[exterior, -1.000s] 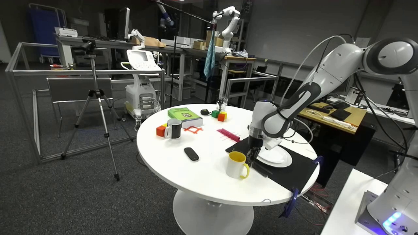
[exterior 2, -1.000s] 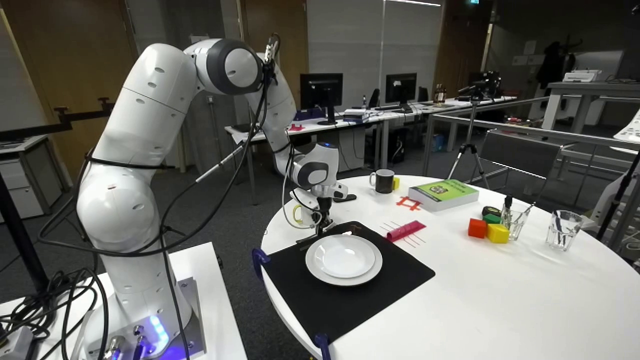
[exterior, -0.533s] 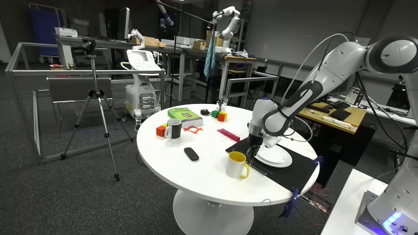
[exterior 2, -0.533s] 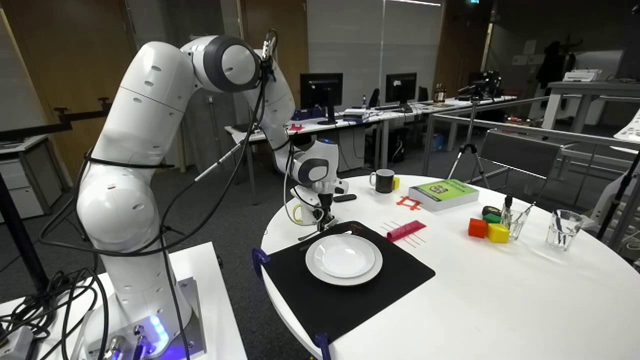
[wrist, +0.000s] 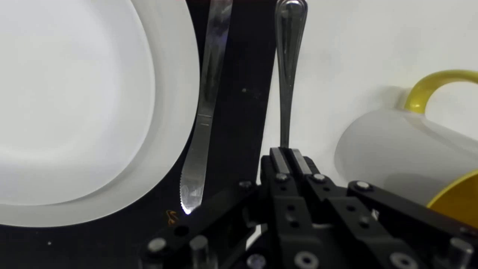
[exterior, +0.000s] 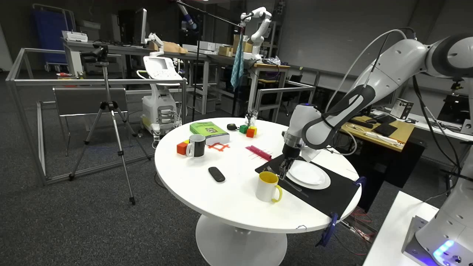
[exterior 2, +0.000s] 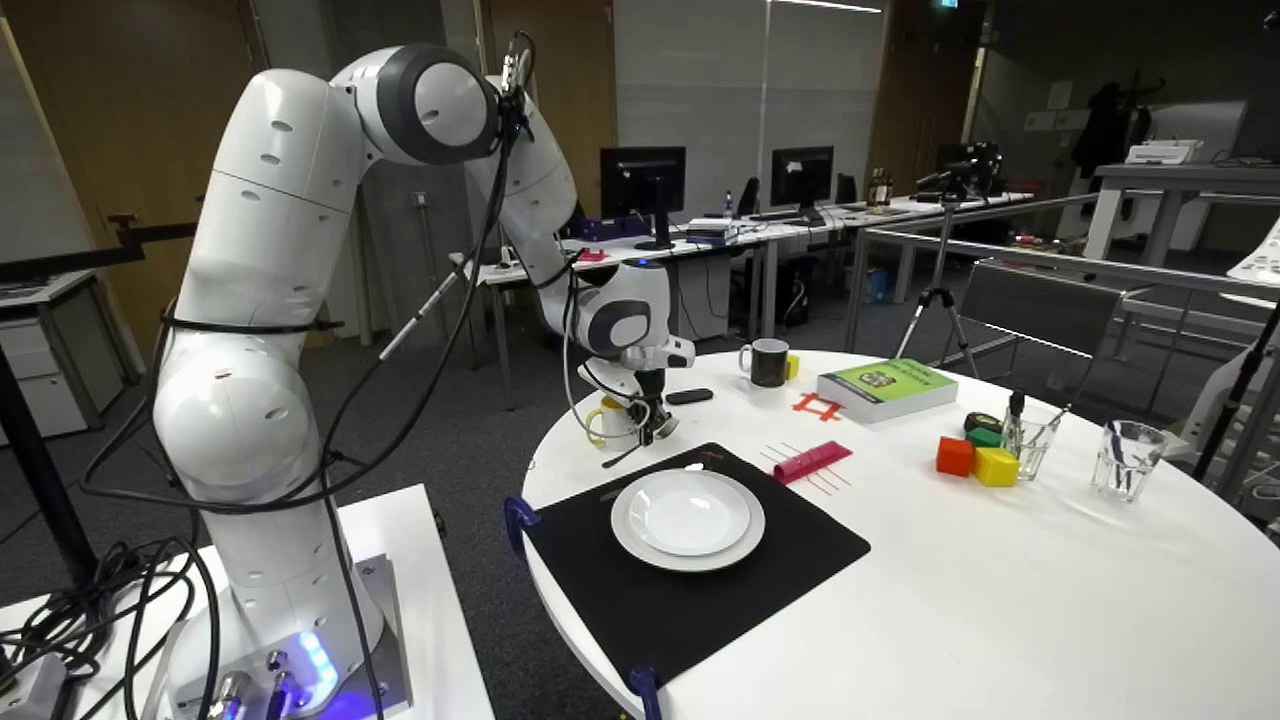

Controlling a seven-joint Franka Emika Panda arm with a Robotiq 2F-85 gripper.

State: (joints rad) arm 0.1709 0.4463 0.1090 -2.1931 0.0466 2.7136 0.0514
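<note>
My gripper [wrist: 286, 153] is shut on a metal utensil [wrist: 288, 48], gripping it below its rounded handle. In an exterior view the gripper [exterior 2: 648, 436] holds it above the table; its head [exterior 2: 667, 429] shows beyond the fingers, fork or spoon unclear. The gripper also shows in an exterior view [exterior: 283, 174]. A knife [wrist: 213, 67] lies on the black mat [wrist: 241, 119] beside the stacked white plates [wrist: 175, 82]. A white mug with yellow inside and handle [wrist: 396, 145] stands close to the gripper, on the side away from the plates; it shows in both exterior views [exterior: 264, 191] [exterior 2: 608, 428].
On the round white table [exterior: 221, 199] are a black remote [exterior: 216, 174], a dark mug [exterior: 198, 147], a green book [exterior: 208, 129], a pink roll [exterior: 259, 152] and colored blocks [exterior 2: 975, 462]. Glasses [exterior 2: 1125, 462] stand farther off. Blue clamps [exterior 2: 520, 520] grip the mat's edge.
My gripper has risen with the utensil in it and shifted slightly away from the robot base. The knife on the mat shows more fully now. Mug and plates have not moved.
</note>
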